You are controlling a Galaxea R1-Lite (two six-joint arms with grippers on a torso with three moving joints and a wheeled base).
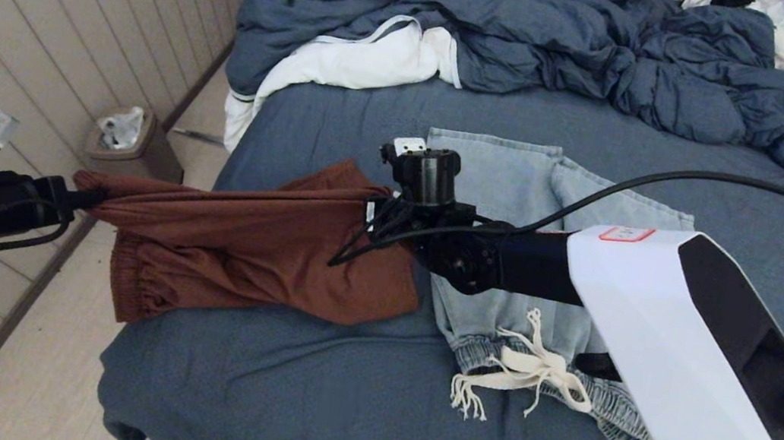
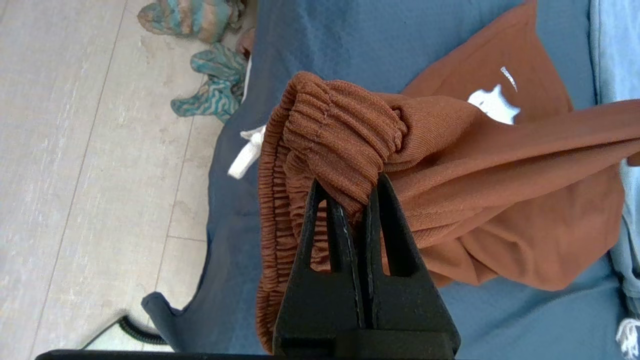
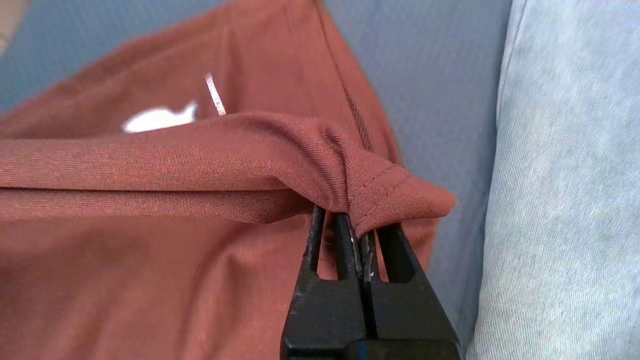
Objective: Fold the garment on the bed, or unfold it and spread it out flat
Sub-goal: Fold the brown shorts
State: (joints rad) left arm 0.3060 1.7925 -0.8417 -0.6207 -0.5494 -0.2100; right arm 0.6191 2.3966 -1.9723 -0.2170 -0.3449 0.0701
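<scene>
Rust-brown shorts (image 1: 243, 245) hang stretched between my two grippers above the near left part of the bed (image 1: 334, 411). My left gripper (image 1: 84, 198) is shut on the elastic waistband (image 2: 330, 135), out past the bed's left edge. My right gripper (image 1: 371, 213) is shut on a stitched hem corner (image 3: 395, 195) over the mattress. The lower half of the shorts sags onto the slate-blue sheet (image 2: 525, 325). A white print (image 2: 492, 104) shows on the brown cloth (image 3: 155, 118).
Light-blue drawstring jeans (image 1: 519, 192) lie on the sheet right of the shorts, under my right arm. The rumpled dark blue duvet (image 1: 577, 46) with white lining fills the far side. A small bin (image 1: 123, 140) stands on the floor left; teal cloth (image 2: 210, 92) lies there too.
</scene>
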